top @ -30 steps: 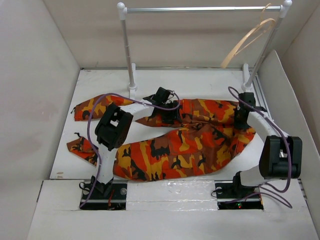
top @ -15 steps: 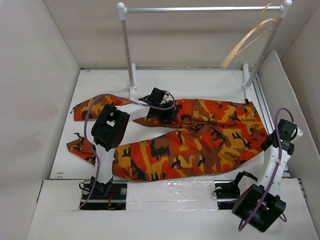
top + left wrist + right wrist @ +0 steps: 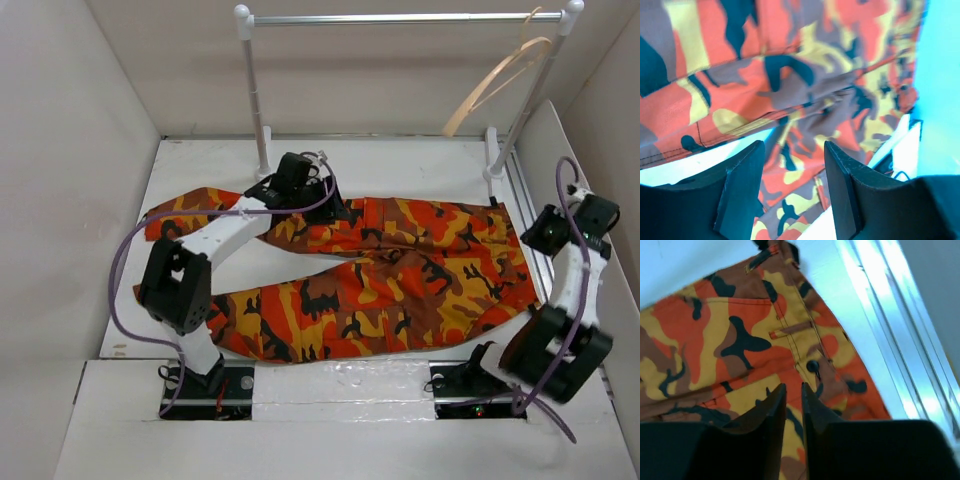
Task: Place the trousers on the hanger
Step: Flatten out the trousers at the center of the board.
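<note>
The camouflage trousers (image 3: 400, 270) lie flat on the white table, waist at the right, both legs running left. They also show in the left wrist view (image 3: 790, 75) and the right wrist view (image 3: 740, 340). My left gripper (image 3: 333, 208) hovers over the far leg near the crotch, open and empty (image 3: 792, 145). My right gripper (image 3: 545, 233) is raised beside the waist's right edge, its jaws almost together with nothing between them (image 3: 793, 386), above the waist button (image 3: 813, 366). The tan wooden hanger (image 3: 495, 80) hangs at the right end of the rail, away from both grippers.
The metal clothes rail (image 3: 400, 18) on white posts (image 3: 258, 110) stands at the back of the table. A metal strip (image 3: 528, 215) runs along the table's right edge. White walls enclose the table on the left, back and right.
My right arm left the trousers' waist, swung out to the right and rose. My left arm rose, and its gripper shifted a little left and back. The waist now lies flatter.
</note>
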You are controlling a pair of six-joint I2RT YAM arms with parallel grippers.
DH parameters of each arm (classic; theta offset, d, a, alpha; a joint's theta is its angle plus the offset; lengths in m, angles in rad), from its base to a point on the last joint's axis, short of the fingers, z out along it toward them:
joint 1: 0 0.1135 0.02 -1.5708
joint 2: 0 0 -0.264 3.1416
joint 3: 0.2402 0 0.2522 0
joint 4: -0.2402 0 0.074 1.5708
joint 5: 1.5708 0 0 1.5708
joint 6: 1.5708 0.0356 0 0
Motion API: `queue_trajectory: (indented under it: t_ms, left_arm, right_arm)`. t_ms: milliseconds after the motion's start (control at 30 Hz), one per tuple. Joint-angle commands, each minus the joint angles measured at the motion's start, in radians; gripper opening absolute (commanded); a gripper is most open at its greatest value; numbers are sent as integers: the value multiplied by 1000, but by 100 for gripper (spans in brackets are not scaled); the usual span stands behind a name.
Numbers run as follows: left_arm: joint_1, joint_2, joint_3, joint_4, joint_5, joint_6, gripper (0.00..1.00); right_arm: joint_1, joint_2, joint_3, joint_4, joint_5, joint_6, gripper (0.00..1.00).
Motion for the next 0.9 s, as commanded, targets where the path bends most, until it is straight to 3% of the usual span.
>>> queue_trajectory:
  t_ms: [0, 33, 67, 133, 167, 300, 500, 700, 800, 867]
  left_arm:
    - [2, -104, 28, -37, -38, 46, 47]
    - [2, -139, 31, -54, -64, 56, 47]
    - [2, -155, 32, -60, -73, 62, 47]
    - [11, -210, 20, -69, -90, 72, 47]
    - [11, -230, 4, -69, -93, 74, 48]
    - [22, -325, -84, -34, -92, 85, 48]
    - [22, -345, -141, -28, -89, 83, 48]
    - [62, -301, -135, -51, -104, 100, 47]
    - [76, -284, -116, -57, -107, 108, 47]
    - [85, -264, -89, -76, -127, 122, 47]
  right_arm:
    - [55, 227, 83, 54, -137, -262, 25]
    - [55, 262, 100, 52, -115, -284, 47]
    - [55, 288, 110, 70, -129, -298, 60]
    - [44, 367, 140, 106, -176, -322, 78]
    - [44, 400, 156, 115, -188, -332, 81]
    - [35, 581, 295, 51, -178, -405, 85]
    - [35, 613, 335, 87, -123, -428, 87]
    - [44, 730, 371, 71, -163, -451, 87]
    - [55, 739, 358, 104, -176, -435, 84]
    - [55, 762, 364, 115, -218, -430, 75]
